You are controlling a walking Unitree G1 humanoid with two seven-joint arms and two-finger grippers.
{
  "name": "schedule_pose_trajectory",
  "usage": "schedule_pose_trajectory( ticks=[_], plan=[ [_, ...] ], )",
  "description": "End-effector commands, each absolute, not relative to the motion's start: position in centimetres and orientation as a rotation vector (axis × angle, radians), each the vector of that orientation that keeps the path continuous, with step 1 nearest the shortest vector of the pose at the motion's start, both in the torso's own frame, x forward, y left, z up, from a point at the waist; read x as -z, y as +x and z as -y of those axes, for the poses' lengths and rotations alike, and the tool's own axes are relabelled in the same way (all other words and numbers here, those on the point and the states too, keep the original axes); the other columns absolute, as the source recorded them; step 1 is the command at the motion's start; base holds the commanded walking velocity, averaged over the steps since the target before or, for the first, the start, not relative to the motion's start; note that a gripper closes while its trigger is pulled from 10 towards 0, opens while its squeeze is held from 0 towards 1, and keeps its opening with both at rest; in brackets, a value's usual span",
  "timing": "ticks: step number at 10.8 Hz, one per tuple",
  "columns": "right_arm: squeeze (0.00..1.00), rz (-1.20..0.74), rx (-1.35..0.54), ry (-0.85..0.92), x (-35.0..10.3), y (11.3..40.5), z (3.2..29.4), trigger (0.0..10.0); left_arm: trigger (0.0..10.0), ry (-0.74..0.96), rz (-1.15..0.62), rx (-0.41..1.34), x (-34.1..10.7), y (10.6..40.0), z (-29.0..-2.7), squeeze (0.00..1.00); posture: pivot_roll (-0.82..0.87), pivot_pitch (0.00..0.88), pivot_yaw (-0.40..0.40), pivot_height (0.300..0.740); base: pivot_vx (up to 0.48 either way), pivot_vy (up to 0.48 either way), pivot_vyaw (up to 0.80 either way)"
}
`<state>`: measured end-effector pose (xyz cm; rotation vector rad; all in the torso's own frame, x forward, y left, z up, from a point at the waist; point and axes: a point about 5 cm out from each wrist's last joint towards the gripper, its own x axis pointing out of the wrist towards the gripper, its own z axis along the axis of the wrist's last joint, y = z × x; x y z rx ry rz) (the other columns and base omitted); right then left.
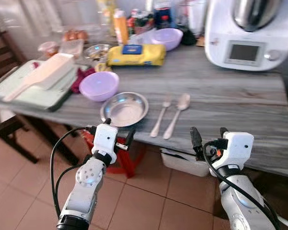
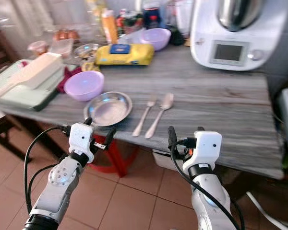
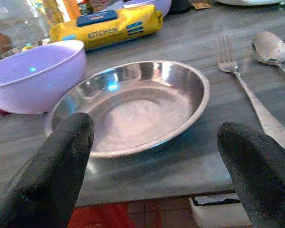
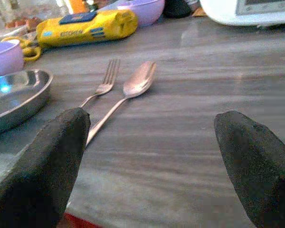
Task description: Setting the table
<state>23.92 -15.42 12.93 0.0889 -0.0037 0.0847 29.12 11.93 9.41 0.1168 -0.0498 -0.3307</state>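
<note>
- I see my left gripper (image 1: 116, 135) before the steel plate (image 1: 124, 109) — fingers spread, holding nothing.
- My right gripper (image 1: 209, 135), fingers spread too, faces the fork (image 1: 160, 119) and spoon (image 1: 177, 114) on the table (image 1: 230, 103).

Both silver arms reach forward and up from the bottom of the head views, forearms angled slightly inward, with black cables looping along each. The left gripper (image 1: 110, 132) sits at the end of a white wrist block, its jaws spread wide apart and holding nothing. The right gripper (image 1: 207, 135) is raised to about the same height, its jaws likewise wide apart and unloaded.
</note>
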Motion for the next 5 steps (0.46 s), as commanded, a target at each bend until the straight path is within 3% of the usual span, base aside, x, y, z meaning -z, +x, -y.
schedule_pose_trajectory(
  ticks=[1,5],
  plan=[
    [0.00,0.007,-0.101,0.091,-13.0,24.1,15.0,10.0,10.0,0.131,0.051,0.326,-9.4,29.2,-12.2,0.00,-0.12,0.048,0.140,0.740,0.000,0.000,0.00],
    [0.00,-0.043,-0.127,-0.041,-13.4,27.4,14.9,10.0,10.0,0.102,0.040,0.394,-9.2,29.0,-11.6,0.00,-0.12,0.069,0.144,0.740,0.000,0.000,0.00]
  ],
)
